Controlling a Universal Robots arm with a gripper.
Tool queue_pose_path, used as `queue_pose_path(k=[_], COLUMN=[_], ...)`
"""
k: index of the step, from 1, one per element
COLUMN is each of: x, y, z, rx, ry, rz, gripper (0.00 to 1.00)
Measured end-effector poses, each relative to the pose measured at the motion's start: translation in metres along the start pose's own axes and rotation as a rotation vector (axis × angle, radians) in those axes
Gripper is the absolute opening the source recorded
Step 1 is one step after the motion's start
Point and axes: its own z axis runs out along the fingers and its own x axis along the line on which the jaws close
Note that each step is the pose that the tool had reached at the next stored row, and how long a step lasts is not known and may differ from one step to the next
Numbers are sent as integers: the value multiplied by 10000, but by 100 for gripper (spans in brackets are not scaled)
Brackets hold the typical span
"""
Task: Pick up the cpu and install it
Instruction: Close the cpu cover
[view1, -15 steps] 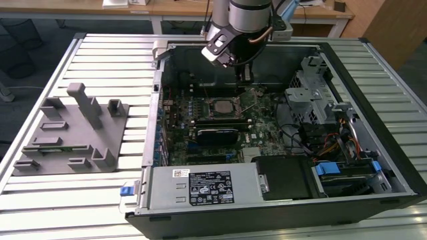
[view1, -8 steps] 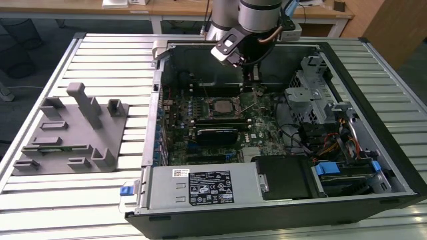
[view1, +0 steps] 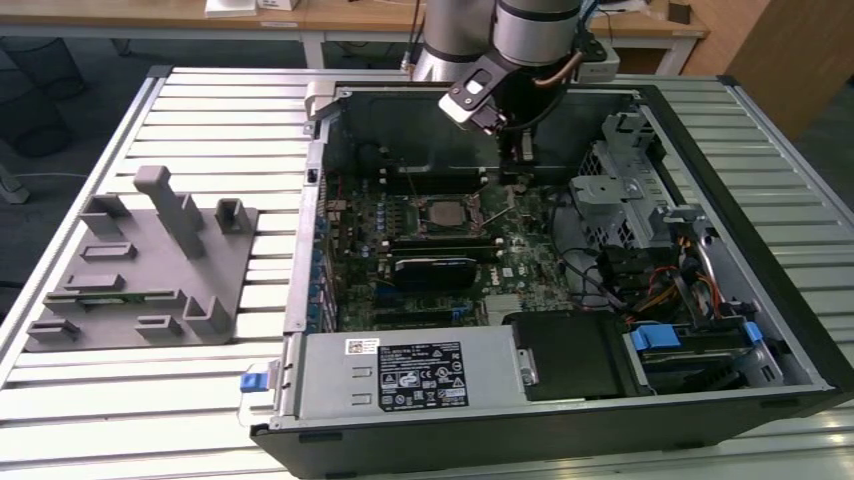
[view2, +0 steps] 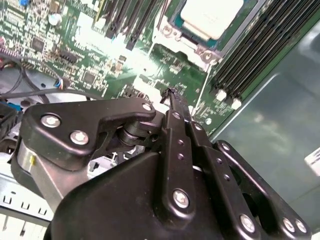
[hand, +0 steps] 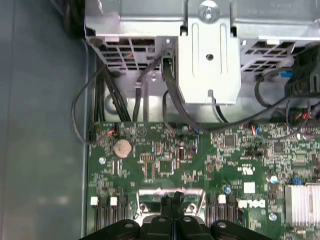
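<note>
Slatted metal desk (view1: 200, 110) carried an open computer case (view1: 798, 330) lying on its side. A grey moulded fixture (view1: 140, 265) sat beside it on the exterior view's left. The arm (view1: 534, 30) reached down into the case from the far side. The power supply (view1: 400, 375) filled the case's near corner, and the green motherboard (view1: 521, 270) covered the floor behind it.

The tool (view1: 513, 165) was low over the board, just off the socket towards the exterior view's right. Both wrist views showed its fingers pressed together at the tips (hand: 172, 200), fully closed with nothing between them.

The cpu (view2: 212, 15) lay silvery side up inside the metal socket frame (view2: 200, 52), with memory slots (view2: 260, 50) alongside it. In the exterior view it sat mid-board (view1: 441, 214). The tool was near it but apart, with no contact. A coin cell (hand: 122, 148) sat on the board near the case wall.
</note>
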Motion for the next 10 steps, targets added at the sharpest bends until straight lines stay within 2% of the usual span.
queue_pose_path(k=[10], x=[2], y=[191], z=[11], rx=[0], ry=[0], rz=[0], gripper=[11])
